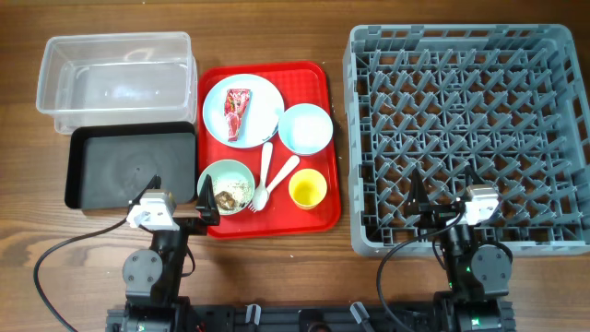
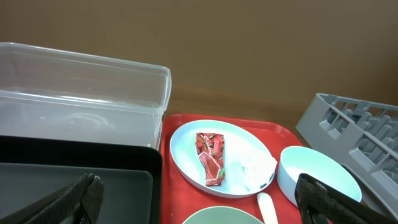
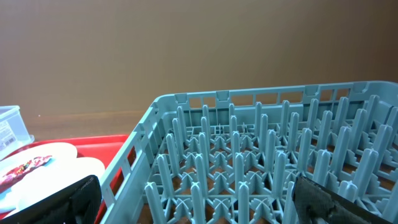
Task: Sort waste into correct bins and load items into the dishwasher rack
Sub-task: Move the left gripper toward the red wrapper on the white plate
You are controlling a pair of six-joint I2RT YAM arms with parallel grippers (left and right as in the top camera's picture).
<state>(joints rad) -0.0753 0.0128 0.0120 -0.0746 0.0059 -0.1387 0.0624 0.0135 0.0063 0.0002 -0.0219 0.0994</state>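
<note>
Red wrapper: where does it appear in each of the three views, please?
Overhead: the red wrapper lies on the pale blue plate, left of centre near the top.
Left wrist: the wrapper is in the middle, on that plate.
Right wrist: the wrapper is at the lower left edge, only partly seen.
Shared landmark: the red tray.

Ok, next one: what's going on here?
Nothing is being handled yet. The left gripper and right gripper hover at the near edge of the table, fingers open and empty. The red wrapper and tissue lie on the blue plate, food scraps in the green bowl, all on the red tray. The clear tub, black tray and rack hold nothing.
</note>
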